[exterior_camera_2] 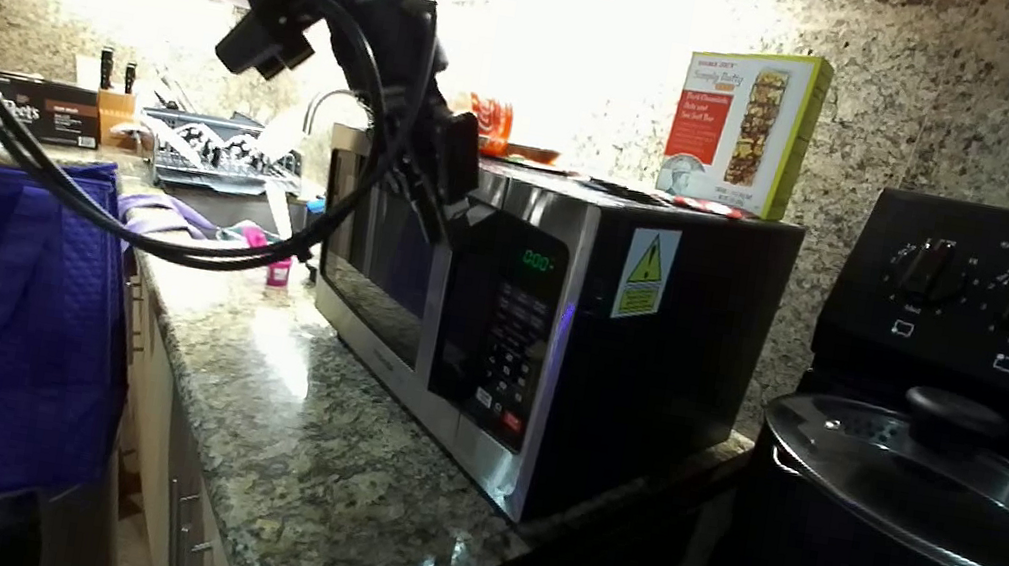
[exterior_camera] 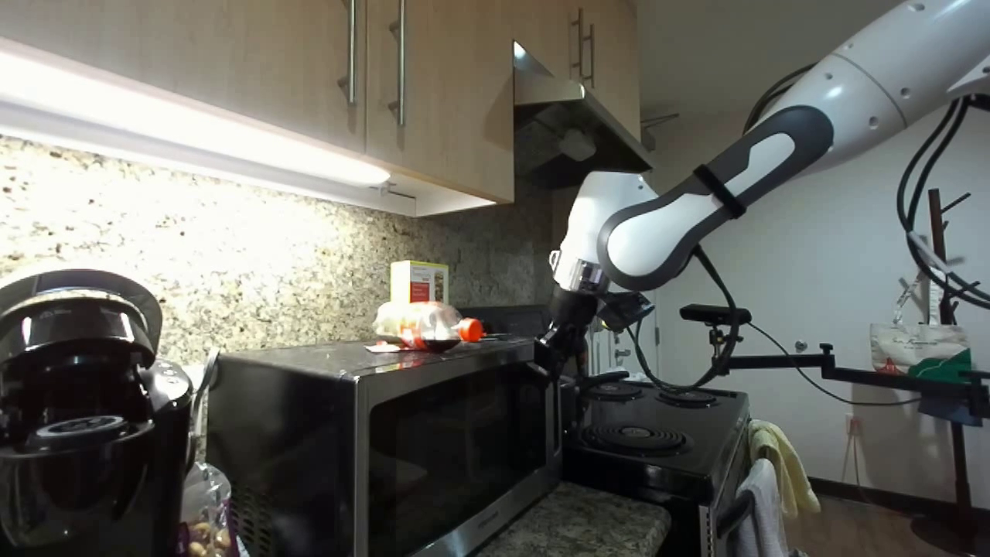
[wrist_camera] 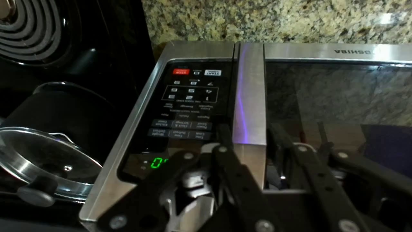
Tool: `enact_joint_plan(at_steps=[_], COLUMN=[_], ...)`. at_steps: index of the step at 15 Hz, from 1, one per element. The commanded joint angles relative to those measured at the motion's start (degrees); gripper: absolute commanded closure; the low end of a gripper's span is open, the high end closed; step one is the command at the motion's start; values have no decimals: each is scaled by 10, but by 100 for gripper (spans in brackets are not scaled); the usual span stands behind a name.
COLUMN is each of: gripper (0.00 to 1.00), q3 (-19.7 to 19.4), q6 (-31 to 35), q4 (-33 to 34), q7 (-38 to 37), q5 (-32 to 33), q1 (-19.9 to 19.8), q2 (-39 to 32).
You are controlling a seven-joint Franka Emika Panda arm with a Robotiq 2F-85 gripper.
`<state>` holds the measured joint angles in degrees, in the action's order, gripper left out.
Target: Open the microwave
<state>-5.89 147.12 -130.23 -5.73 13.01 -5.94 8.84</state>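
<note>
The microwave shows in both exterior views [exterior_camera: 456,456] [exterior_camera_2: 660,389], on the counter with its door shut. Its control panel [wrist_camera: 193,106] and green display show in the wrist view. Its vertical steel handle [wrist_camera: 249,93] runs between the panel and the dark door window [wrist_camera: 334,93]; it also shows in an exterior view [exterior_camera_2: 430,322]. My gripper [wrist_camera: 248,133] is closed on the handle, with one finger on each side of its upper part. The gripper also shows at the microwave's front top in both exterior views [exterior_camera: 547,371] [exterior_camera_2: 445,225].
A plastic bottle [exterior_camera: 433,323] lies on the microwave top, with a snack box [exterior_camera_2: 741,133] standing behind. The stove [exterior_camera: 650,464] adjoins the control-panel side and holds a lidded pot [exterior_camera_2: 921,531]. A coffee maker [exterior_camera: 73,418] stands at the far side. A range hood [exterior_camera: 580,124] hangs above.
</note>
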Motion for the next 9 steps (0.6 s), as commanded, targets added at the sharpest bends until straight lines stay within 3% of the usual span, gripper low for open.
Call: enact_joint_plan(at_steps=[1, 6, 7, 9], gripper=[92, 92, 42, 34], q3=[7, 29, 35, 46], q6=[12, 10, 4, -4], q4=[-93, -170, -178, -190], q7=[-63, -95, -106, -103], q5=[32, 46, 46, 43], q1=[-27, -60, -68, -75], q2=[84, 163, 176, 202])
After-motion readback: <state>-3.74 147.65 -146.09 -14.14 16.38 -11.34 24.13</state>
